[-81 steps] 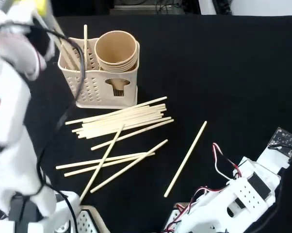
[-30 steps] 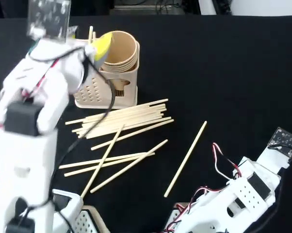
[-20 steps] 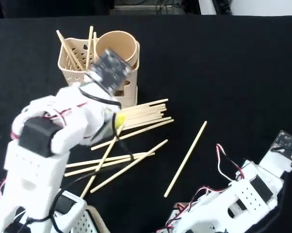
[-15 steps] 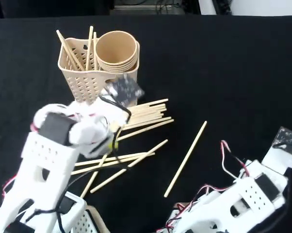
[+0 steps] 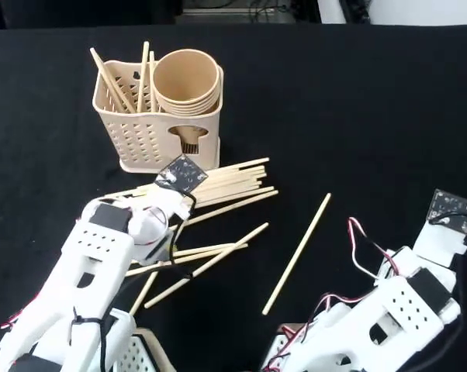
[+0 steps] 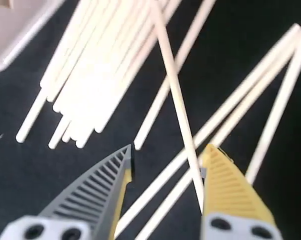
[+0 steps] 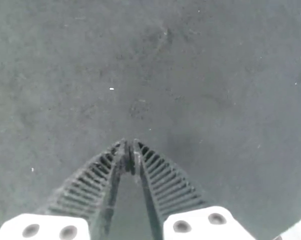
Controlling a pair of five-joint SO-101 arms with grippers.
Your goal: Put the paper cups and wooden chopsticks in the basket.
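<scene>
Left gripper (image 6: 169, 150) jaws apart, low over loose chopsticks (image 5: 206, 186) lying on table (image 5: 373, 116) beside basket (image 5: 152, 124). Sticks look light, stiff, prone to rolling; I'd pinch one mid-length. Right gripper (image 7: 129, 148) closed, empty.

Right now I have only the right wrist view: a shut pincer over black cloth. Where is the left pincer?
Observer: The left pincer is open, low over the loose chopsticks in front of the basket.
Operator: Gripping one?
Observer: No; one stick runs through the gap, beside the yellow finger.
Operator: And the cups?
Observer: The paper cups sit stacked inside the basket, next to upright chopsticks.
</scene>
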